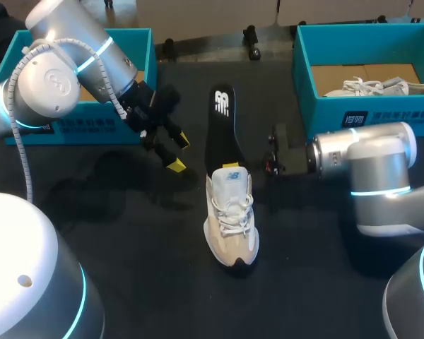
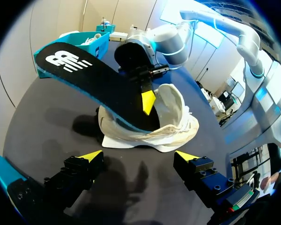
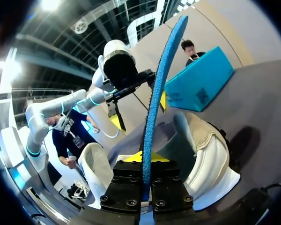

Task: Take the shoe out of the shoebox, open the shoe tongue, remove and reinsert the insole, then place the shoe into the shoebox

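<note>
The shoe (image 1: 231, 215) already stands on the worktop (image 1: 127, 233) with its insole (image 1: 222, 127) half out, clamped in the right pincer (image 3: 146, 159), the left pincer (image 2: 139, 157) is open beside it, so I judge that reinserting and boxing are left

Two shoeboxes (image 1: 92, 134) (image 1: 325, 116); two shoes (image 1: 232, 226) (image 1: 378, 87); one insole (image 1: 222, 134); two grippers (image 1: 179, 152) (image 3: 147, 157).

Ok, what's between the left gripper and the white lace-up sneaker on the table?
Only bare black tabletop lies between the open left gripper and the white lace-up sneaker; the left wrist view shows it best.
</note>
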Robot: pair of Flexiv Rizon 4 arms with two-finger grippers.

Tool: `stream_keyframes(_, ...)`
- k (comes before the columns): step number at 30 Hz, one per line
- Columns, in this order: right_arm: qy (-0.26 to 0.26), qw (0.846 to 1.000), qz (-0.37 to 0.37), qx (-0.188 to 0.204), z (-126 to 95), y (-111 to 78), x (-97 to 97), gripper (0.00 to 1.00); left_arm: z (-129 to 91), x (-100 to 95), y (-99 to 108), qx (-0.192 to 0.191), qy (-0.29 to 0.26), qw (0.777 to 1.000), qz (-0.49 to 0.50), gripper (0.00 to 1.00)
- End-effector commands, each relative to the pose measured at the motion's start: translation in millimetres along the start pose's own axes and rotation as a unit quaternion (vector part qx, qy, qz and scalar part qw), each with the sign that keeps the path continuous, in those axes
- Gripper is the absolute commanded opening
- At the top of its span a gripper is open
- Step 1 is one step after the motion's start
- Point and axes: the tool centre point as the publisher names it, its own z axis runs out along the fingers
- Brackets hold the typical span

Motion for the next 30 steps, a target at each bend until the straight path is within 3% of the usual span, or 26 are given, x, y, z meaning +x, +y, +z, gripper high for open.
stream_keyframes(1,-0.005,1.0,0.003,0.0,-1,-4.2,3.6,0.0,0,0.2,0,-0.002,0.0,1.0,0.0,1.0)
stream_keyframes(5,-0.012,1.0,-0.008,0.002,-5,5.8,3.5,0.02,0,0.2,0,-0.002,0.0,1.0,0.0,1.0)
stream_keyframes(6,-0.012,1.0,-0.01,0.003,-5,8.2,2.8,0.16,0,0.2,0,-0.002,0.0,1.0,0.0,1.0)
stream_keyframes(8,-0.012,1.0,-0.013,0.007,-5,12.5,1.1,0.25,0,0.2,0,-0.002,0.0,1.0,0.0,1.0)
stream_keyframes(9,-0.011,1.0,-0.016,0.007,-5,14.2,0.3,0.26,0,0.2,0,-0.002,0.0,1.0,0.0,1.0)
stream_keyframes(26,-0.002,0.999,-0.031,0.016,-4,29.5,-9.9,0.24,0,0.2,0,-0.002,0.0,1.0,0.0,1.0)
stream_keyframes(28,-0.002,0.999,-0.029,0.022,-4,30.0,-10.0,0.17,0,0.2,0,-0.002,0.0,1.0,0.0,1.0)
stream_keyframes(30,-0.002,0.999,-0.029,0.022,-3,29.1,-9.9,0.0,0,0.2,0,-0.002,0.0,1.0,0.0,1.0)
